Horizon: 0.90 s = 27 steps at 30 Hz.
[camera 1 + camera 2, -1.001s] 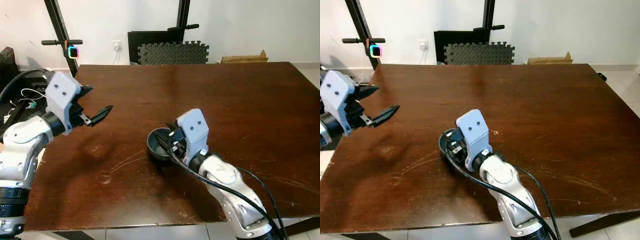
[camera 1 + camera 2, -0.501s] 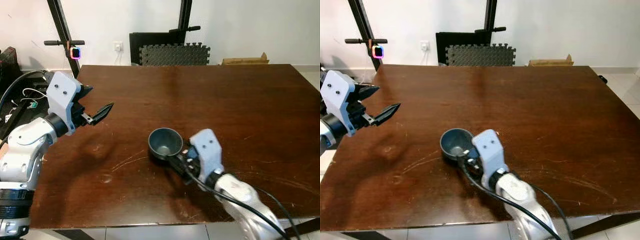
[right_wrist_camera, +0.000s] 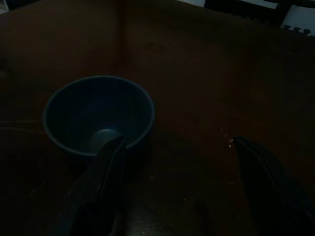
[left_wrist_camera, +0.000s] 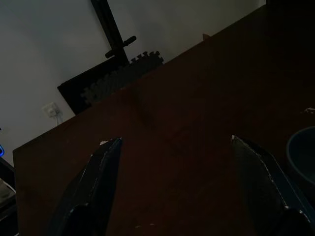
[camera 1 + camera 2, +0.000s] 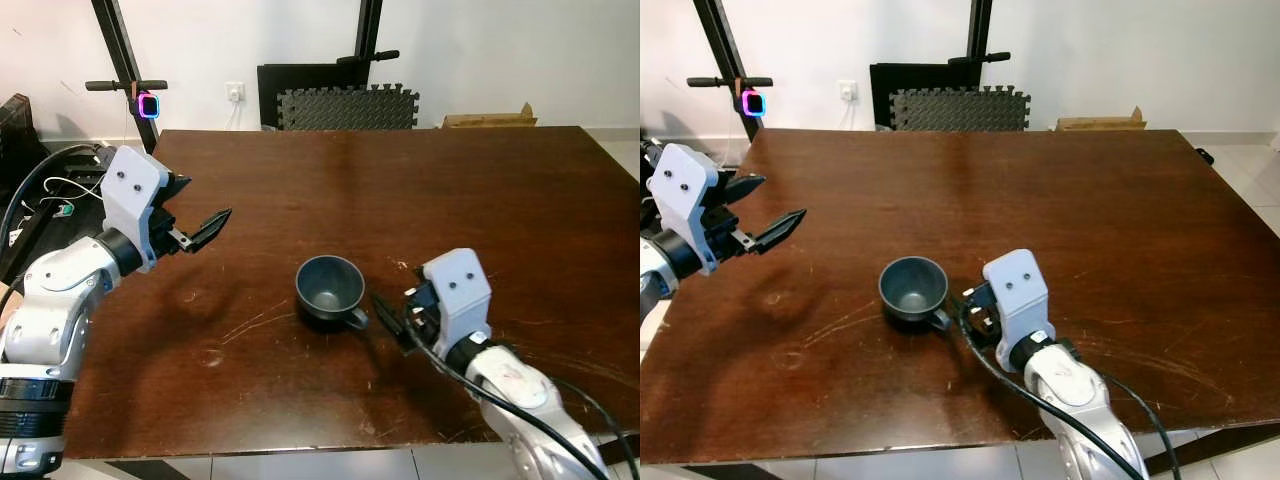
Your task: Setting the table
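Dark blue-grey mug (image 5: 330,288) upright, handle toward camera.

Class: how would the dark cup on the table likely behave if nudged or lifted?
The cup looks rigid and glazed, so probably slippery and breakable. Wide and low, it would likely slide on the table rather than tip. Its handle, facing the open right claw, may make it pivot.

Behind the table, a foam mat (image 5: 347,107) leans beside a cardboard box (image 5: 490,118).

mug (image 4: 304,157): wholly in view | right gripper (image 5: 392,320): fingers partly hidden
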Motion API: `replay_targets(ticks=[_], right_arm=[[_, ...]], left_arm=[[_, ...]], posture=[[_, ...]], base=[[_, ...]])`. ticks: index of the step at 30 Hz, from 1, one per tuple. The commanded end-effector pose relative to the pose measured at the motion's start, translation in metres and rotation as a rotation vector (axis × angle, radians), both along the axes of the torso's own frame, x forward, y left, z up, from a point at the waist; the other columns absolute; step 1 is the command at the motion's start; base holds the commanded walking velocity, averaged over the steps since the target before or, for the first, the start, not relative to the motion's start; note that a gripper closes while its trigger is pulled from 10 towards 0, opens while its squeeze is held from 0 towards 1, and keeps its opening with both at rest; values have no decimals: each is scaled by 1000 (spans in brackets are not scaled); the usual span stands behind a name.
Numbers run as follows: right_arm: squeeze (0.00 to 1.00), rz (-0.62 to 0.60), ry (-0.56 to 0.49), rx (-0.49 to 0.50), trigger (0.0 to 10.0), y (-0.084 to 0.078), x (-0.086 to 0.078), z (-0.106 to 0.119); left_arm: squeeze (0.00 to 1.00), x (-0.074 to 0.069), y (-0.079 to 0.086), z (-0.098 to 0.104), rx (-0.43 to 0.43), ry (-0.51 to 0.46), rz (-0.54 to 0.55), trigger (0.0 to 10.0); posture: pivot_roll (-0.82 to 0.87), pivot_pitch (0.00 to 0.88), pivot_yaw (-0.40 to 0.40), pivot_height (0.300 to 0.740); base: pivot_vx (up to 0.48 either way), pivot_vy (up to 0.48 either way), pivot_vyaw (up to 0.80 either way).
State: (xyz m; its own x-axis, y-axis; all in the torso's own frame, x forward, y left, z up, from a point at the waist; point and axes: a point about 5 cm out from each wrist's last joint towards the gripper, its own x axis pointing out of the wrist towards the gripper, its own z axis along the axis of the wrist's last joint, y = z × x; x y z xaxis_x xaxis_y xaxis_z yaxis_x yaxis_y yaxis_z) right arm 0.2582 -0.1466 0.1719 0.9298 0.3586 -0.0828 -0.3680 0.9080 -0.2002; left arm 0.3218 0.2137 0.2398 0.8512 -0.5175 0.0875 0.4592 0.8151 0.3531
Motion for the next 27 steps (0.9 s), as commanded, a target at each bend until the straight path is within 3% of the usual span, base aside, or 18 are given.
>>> replay_targets(ticks=[1, 27], right_arm=[[0, -24, -6, 6, 10000, -3, -2, 2], [0, -58, 7, 19, 10000, -10, -9, 4]], left_arm=[[0, 0, -2, -3, 4, 17, -7, 10000], [0, -1, -3, -6, -1, 25, -7, 10000]], posture=[[-38, 55, 83, 740], [-45, 61, 84, 740]], base=[[0, 0, 0], [0, 0, 0]])
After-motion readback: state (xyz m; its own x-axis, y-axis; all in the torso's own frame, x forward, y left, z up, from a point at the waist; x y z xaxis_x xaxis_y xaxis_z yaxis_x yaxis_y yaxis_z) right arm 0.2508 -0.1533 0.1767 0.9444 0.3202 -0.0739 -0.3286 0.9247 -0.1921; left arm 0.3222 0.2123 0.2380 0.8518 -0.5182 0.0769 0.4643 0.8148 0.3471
